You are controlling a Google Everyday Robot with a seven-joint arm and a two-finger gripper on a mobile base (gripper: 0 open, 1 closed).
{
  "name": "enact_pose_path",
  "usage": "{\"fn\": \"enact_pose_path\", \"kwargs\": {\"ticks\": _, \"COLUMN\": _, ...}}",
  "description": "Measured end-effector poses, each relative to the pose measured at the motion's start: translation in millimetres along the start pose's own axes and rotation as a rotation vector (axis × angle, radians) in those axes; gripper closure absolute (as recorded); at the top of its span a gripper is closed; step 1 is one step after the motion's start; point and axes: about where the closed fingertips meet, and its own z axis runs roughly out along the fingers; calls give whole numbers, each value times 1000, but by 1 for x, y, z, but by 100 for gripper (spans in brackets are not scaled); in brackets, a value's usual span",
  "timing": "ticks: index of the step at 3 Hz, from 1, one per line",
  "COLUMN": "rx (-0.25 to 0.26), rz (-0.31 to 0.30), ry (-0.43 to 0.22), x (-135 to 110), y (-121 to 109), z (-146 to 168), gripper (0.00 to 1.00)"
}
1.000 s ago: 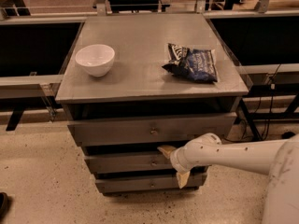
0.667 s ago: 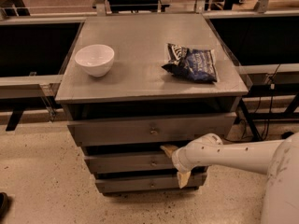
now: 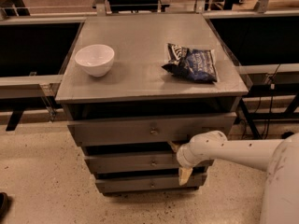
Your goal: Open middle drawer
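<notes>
The grey desk [image 3: 135, 85] has three drawers stacked in its front, and the middle drawer [image 3: 133, 163] sits between the wider top drawer [image 3: 117, 132] and the narrower bottom one [image 3: 131, 185], with its small round knob [image 3: 153, 163] near the centre. The tool [image 3: 179, 161] on the white arm [image 3: 233, 150] is at the right end of that drawer front, well right of the knob, with its tan fingers [image 3: 185, 175] spread, one by the upper edge and one by the lower. On the desk top, a white bowl [image 3: 95, 59] stands left and a dark snack bag [image 3: 191, 63] lies right
</notes>
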Motion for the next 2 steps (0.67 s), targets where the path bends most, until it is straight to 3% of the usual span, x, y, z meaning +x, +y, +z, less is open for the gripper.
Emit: {"fn": "enact_pose_path", "kwargs": {"ticks": 2, "rx": -20, "rz": 31, "ry": -10, "x": 5, "y": 4, "z": 5, "gripper": 0}}
